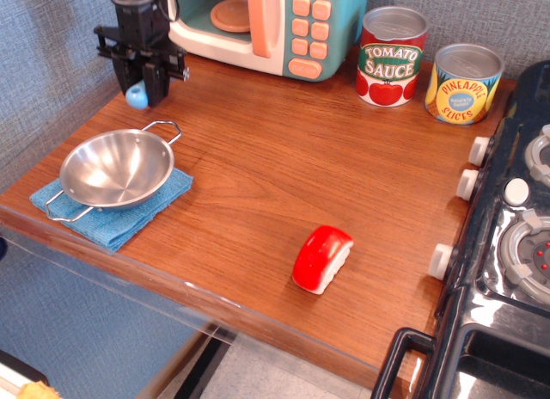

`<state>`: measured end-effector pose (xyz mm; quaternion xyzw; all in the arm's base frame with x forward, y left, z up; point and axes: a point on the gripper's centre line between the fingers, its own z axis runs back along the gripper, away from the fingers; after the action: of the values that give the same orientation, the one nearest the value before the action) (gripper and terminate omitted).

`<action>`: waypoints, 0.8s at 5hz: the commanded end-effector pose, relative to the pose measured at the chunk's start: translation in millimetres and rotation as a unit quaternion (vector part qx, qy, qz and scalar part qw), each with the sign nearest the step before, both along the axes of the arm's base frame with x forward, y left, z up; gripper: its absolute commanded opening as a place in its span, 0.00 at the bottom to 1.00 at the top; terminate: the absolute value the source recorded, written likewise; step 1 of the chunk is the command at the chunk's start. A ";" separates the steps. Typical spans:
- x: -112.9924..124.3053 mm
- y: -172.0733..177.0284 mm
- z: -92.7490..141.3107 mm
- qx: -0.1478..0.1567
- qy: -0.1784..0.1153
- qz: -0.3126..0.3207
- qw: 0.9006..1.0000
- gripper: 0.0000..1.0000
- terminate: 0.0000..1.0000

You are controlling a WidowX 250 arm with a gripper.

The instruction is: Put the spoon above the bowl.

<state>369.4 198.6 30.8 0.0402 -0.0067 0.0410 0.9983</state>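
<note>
The shiny steel bowl (117, 168) with two wire loop handles sits on a blue cloth (110, 208) at the table's front left. My black gripper (142, 88) hangs at the back left, just behind the bowl, close above the table. It is shut on the spoon (137, 96), whose light-blue handle end pokes out below the fingers. The spoon's grey head is hidden between the fingers.
A teal toy microwave (266, 25) with its door shut stands at the back. A tomato sauce can (391, 57) and a pineapple can (463, 83) stand at the back right. A red and white toy (321, 258) lies near the front. A toy stove (507, 236) borders the right.
</note>
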 end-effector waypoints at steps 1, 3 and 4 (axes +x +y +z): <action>3.1 -1.0 6.4 0.010 -0.008 0.009 1.000 1.00 0.00; 6.9 -10.7 31.1 0.012 -0.038 0.002 0.999 1.00 0.00; 8.1 -25.0 63.9 -0.005 -0.072 -0.012 0.997 1.00 0.00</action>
<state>371.7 173.5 67.6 0.0167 -0.0462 0.0364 0.9981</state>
